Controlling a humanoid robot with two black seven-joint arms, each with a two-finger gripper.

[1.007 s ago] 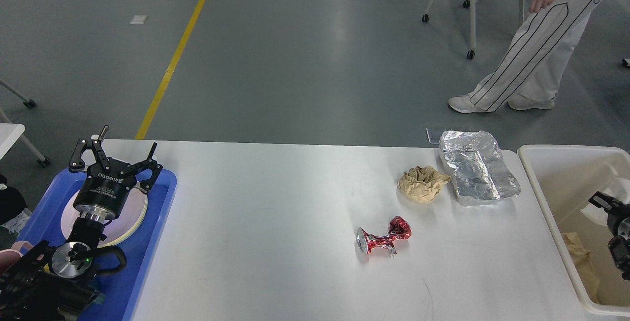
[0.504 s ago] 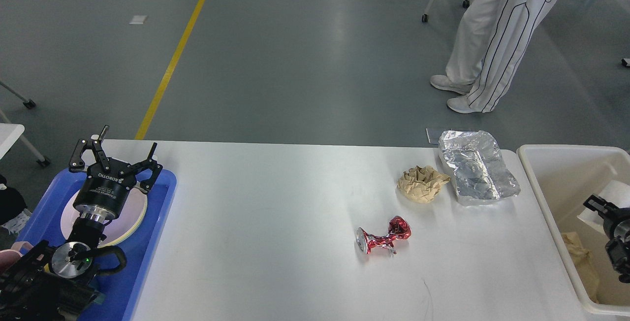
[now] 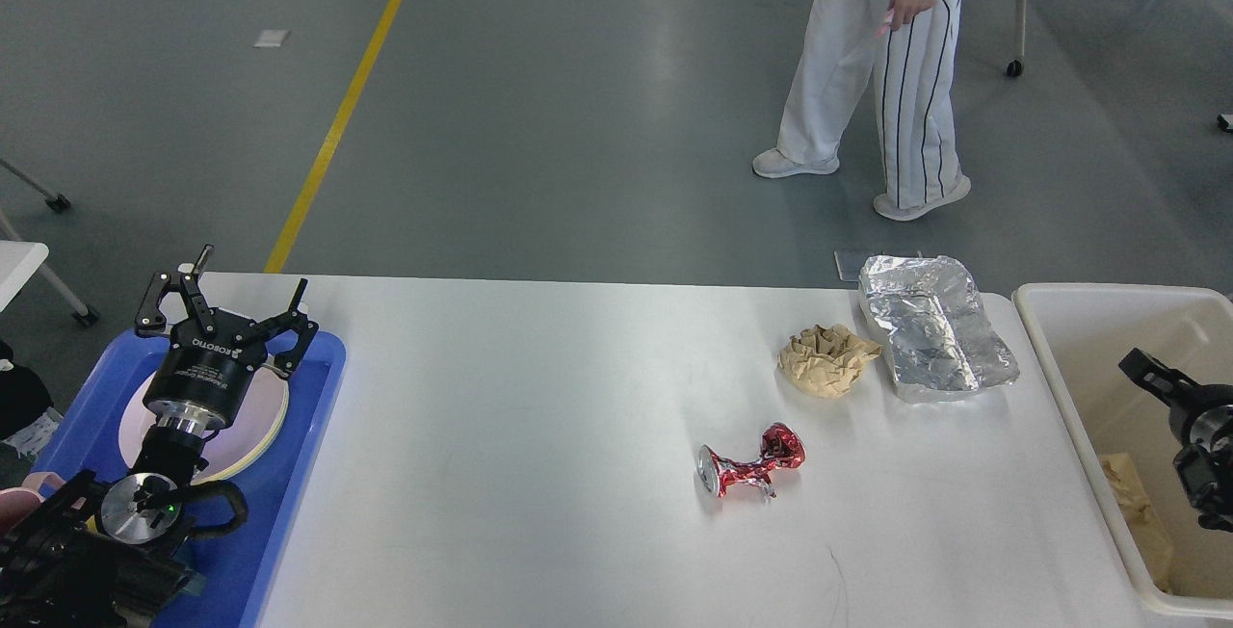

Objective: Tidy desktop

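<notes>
Desktop spread wide before the robot, long axis running left to right.
Crushed can, paper wad and foil lie right of center; left gripper gapes empty over the tray; right gripper's state is unclear.

On the desktop, the can lies near the centre. The paper ball is at one o'clock from it, with the foil touching its right side. The tray is at nine o'clock, the bin at three.
</notes>
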